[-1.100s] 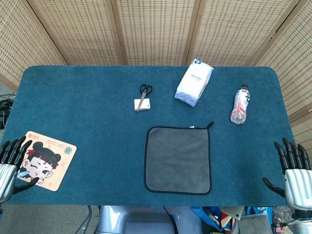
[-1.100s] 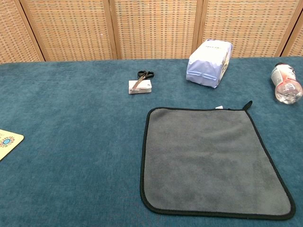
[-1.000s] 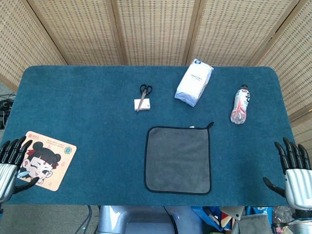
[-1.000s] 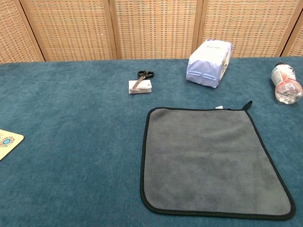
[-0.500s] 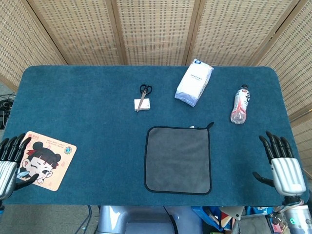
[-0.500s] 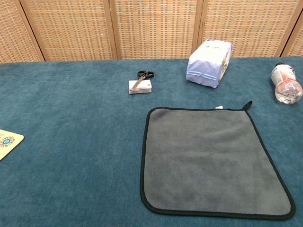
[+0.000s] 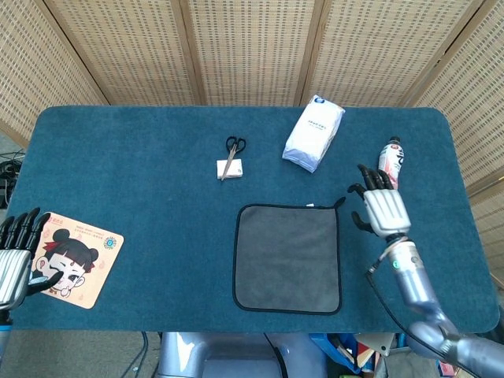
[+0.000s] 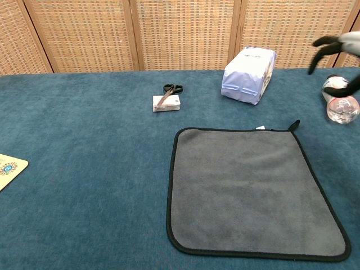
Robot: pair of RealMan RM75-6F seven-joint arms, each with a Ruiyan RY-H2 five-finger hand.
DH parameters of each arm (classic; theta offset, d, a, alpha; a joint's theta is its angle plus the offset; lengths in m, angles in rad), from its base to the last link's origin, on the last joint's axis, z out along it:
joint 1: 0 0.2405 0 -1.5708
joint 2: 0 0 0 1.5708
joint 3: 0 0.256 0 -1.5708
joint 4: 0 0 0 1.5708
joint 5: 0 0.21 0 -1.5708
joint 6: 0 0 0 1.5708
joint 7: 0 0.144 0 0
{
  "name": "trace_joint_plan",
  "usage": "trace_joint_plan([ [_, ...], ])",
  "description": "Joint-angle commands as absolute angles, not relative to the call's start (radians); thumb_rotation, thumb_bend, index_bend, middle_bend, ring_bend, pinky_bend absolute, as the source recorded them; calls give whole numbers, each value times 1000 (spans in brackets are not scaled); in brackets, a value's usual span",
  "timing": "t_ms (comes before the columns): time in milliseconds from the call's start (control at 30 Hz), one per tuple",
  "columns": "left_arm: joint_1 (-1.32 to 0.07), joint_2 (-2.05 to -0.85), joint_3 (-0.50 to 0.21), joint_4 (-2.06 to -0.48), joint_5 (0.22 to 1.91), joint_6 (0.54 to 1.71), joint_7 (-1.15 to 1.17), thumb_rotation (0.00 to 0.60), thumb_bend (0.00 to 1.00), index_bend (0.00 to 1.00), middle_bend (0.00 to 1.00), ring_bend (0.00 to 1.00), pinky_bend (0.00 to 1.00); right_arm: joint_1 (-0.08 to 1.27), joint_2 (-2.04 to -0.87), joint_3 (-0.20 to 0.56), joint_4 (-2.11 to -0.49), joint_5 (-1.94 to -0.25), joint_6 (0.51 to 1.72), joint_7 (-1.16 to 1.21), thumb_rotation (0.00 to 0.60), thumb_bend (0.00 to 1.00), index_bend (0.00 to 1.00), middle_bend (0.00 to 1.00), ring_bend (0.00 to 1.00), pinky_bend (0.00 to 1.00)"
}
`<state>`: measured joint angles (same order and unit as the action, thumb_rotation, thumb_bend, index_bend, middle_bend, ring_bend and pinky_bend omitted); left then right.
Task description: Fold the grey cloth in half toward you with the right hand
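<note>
The grey cloth with black trim lies flat and unfolded on the blue table, also filling the lower right of the chest view. A small loop sticks out at its far right corner. My right hand hovers open, fingers spread, just right of that far corner and above the table; its dark fingertips show at the upper right of the chest view. My left hand hovers open at the table's front left edge, beside the cartoon mat.
A white pouch lies behind the cloth. A plastic bottle lies just behind my right hand. Scissors on a small white box sit left of the pouch. A cartoon mat lies at the front left.
My right hand has come down from the front right table edge and moved forward and inward to the cloth's far right corner. The cloth has not moved. The left hand barely shifted.
</note>
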<state>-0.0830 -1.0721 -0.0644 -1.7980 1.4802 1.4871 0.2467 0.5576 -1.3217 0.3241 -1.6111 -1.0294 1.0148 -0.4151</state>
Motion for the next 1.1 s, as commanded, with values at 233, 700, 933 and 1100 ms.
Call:
trace_joint_plan([
  [233,-107,-1071,-85,-1792,1411,1441,250,600,146,0,0,0,0,774,-1589,336,-1353,-764,920,-629,600,474,329,0,0,0],
  [700,-122,-1070,-96,-1777,1359,1413,239,600,146,0,0,0,0,847,-1713,314,-1186,-646,889,-673,600,507,335,0,0,0],
  [933,-127,-1071,-97,-1775,1348,1407,240,600,147,0,0,0,0,862,-1749,300,-1144,-618,877,-675,600,507,365,0,0,0],
  [1100,-132,-1072,-96,-1774,1341,1401,243,600,146,0,0,0,0,869,-1761,294,-1128,-620,877,-671,600,507,370,0,0,0],
])
